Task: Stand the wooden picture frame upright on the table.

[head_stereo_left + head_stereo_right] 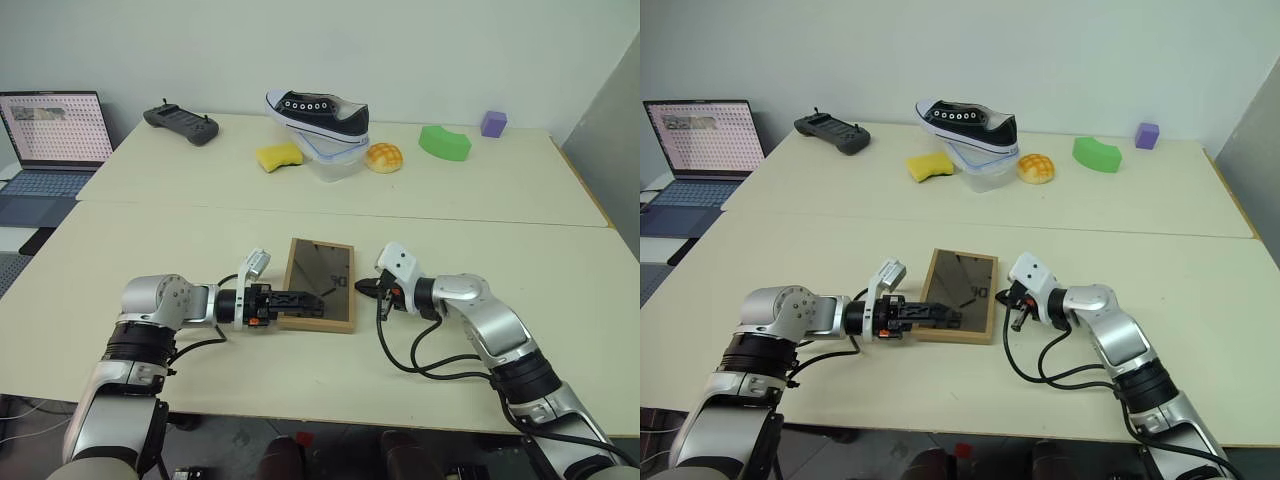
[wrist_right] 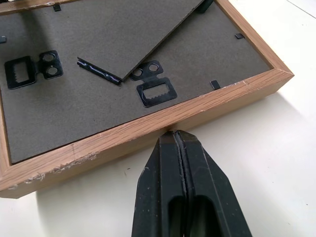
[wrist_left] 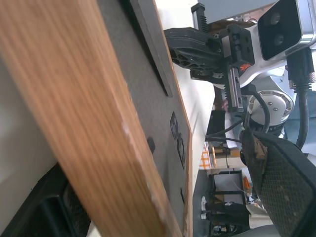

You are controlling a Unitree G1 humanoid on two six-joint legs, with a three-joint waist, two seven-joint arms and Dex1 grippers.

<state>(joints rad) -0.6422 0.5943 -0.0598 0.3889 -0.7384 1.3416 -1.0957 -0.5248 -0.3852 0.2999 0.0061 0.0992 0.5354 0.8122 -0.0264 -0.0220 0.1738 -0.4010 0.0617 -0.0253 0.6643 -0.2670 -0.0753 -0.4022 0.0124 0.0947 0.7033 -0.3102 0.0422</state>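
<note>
Wooden picture frame point(image 1: 320, 284) lying face-down on the table's point(image 1: 560, 290) near half; open left gripper point(image 1: 300, 304) straddling its side, closed empty right gripper point(image 2: 176, 140) bracing opposite. Next: clamping, then tilting upright.

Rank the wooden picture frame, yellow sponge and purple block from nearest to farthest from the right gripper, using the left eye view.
1. wooden picture frame: right beside the right gripper, on its left.
2. yellow sponge: far half of the table, left of the shoe.
3. purple block: far right corner.
</note>
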